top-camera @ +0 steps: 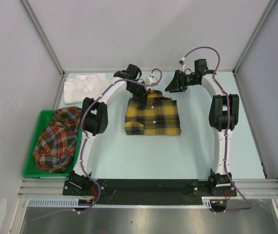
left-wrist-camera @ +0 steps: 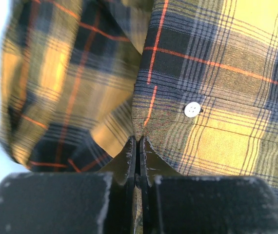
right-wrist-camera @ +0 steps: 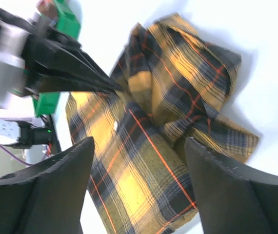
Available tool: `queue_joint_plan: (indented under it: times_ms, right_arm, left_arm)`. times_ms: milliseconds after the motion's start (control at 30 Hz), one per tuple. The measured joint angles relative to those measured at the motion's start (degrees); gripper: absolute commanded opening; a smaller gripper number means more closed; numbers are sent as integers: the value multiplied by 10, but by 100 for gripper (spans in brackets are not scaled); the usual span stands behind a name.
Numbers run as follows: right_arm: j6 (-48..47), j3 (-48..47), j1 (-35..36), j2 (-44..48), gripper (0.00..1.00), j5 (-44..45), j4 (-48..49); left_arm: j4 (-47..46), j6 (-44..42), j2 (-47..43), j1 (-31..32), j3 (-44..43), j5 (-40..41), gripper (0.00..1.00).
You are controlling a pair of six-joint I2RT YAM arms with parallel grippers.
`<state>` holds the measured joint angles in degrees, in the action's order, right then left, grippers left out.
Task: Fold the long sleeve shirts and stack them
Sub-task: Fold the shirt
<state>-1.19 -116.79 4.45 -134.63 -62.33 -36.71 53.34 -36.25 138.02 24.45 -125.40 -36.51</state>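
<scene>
- One yellow-and-black plaid cloth shirt [top-camera: 152, 116], folded roughly rectangular, thin orange lines, collar end rumpled.
- Left fingers [left-wrist-camera: 129, 158] pinch its cloth.
- Right fingers [right-wrist-camera: 63, 175] spread wide, empty.

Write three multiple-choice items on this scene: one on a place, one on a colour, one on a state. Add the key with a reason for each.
1. Where does the red-orange plaid cloth shirt lie?
A. Hung on the back wall
B. In the green plastic bin
C. Spread flat between the two arm bases

2. What colour is the crumpled cloth shirt at the far left corner of the table?
A. Blue
B. Green
C. White

3. How is the left hand?
A. Shut on the yellow-and-black plaid cloth shirt
B. Wide open above the table
C. Shut on the bin's rim

Key:
1 B: the top view shows it heaped within the bin's walls.
2 C: it shows white against the pale blue table.
3 A: the left wrist view shows the fingers pressed together with plaid cloth pinched at their tips.
</scene>
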Motion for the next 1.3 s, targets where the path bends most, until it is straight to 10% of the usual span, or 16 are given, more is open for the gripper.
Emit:
queue_joint_plan:
  times_ms: [100, 200, 333, 733, 967, 1167, 1300]
  right_arm:
    - [-22, 17, 1, 0, 84, 13, -9]
    - [-55, 32, 2, 0, 84, 38, -35]
    - [-92, 40, -4, 0, 82, 62, -62]
    - [-139, 84, -23, 0, 76, 69, -105]
    - [-130, 84, -20, 0, 52, 66, -91]
    - [-113, 84, -18, 0, 14, 64, -69]
    - [-87, 84, -18, 0, 0, 61, -41]
  left_arm:
    - [-28, -8, 0, 0, 1, 4, 8]
    - [-47, -8, 0, -2, 7, 9, 41]
    - [-65, 18, -1, -23, 19, 1, 55]
    - [-129, 230, -115, -176, 209, -77, 62]
    - [-156, 289, -124, -163, 255, -115, 55]
    - [-175, 320, -120, -160, 255, -147, 0]
    - [-187, 324, -112, -163, 254, -157, 0]
